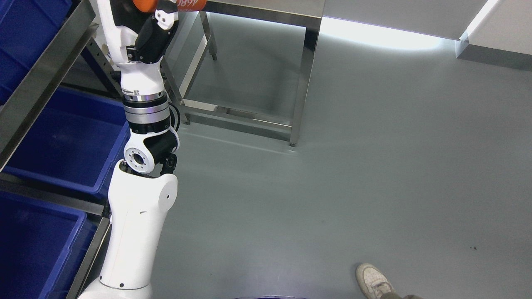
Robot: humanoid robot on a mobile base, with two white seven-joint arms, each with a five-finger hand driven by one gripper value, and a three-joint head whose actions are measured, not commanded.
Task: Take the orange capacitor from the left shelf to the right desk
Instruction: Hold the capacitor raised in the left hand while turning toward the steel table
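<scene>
Your left arm (137, 216) rises from the bottom edge at the lower left and reaches up to the top of the head view, where the left hand (160, 18) is cut off by the frame. Its black and white fingers (165, 16) wrap against the orange capacitor (189, 4), of which you see only the lower part, with pale print on its side. It looks as if the hand is gripping the capacitor, though the upper half of both is out of frame, so take that with some caution. The capacitor sits at the top edge, just at the near left corner of the stainless steel desk (266, 10), touching or overlapping its edge in this view; you cannot tell whether it rests on the top or hangs above it.

To your left stands the metal shelf (41, 70), with blue plastic bins (62, 141) on its levels, close beside the arm.

The grey floor (353, 166) fills the rest of the view. A person's white sneaker (373, 280) shows at the bottom edge, well to the right of the arm
</scene>
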